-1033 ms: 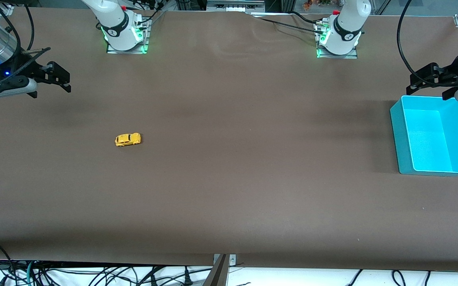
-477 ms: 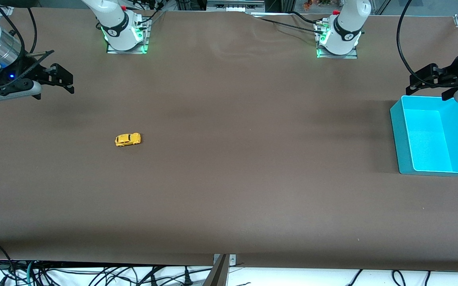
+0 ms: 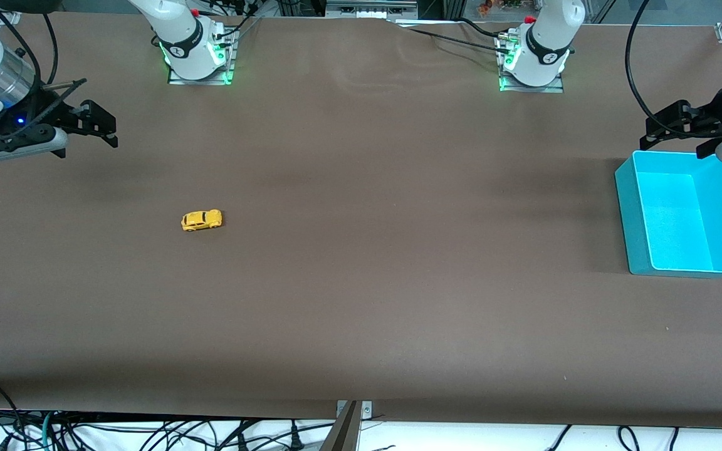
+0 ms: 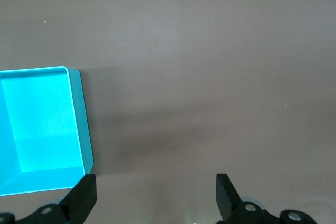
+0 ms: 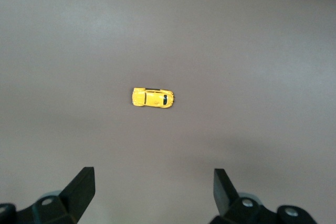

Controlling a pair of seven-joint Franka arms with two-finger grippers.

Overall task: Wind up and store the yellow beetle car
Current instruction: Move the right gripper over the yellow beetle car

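The yellow beetle car (image 3: 201,220) stands on its wheels on the brown table, toward the right arm's end. In the right wrist view the yellow beetle car (image 5: 152,98) lies ahead of the fingers, apart from them. My right gripper (image 3: 87,147) hovers open and empty over the table's edge at that end, some way from the car; the right gripper (image 5: 154,174) shows wide-spread fingers. My left gripper (image 3: 676,147) waits open and empty above the rim of the cyan bin (image 3: 625,207). In its wrist view the left gripper (image 4: 156,182) holds nothing.
The cyan bin (image 4: 80,124) is empty and sits at the left arm's end of the table. Both arm bases (image 3: 197,56) (image 3: 533,62) stand along the table's edge farthest from the front camera. Cables hang below the nearest edge.
My right gripper has shifted slightly toward the table's middle. The car, the bin and the left arm have not moved.
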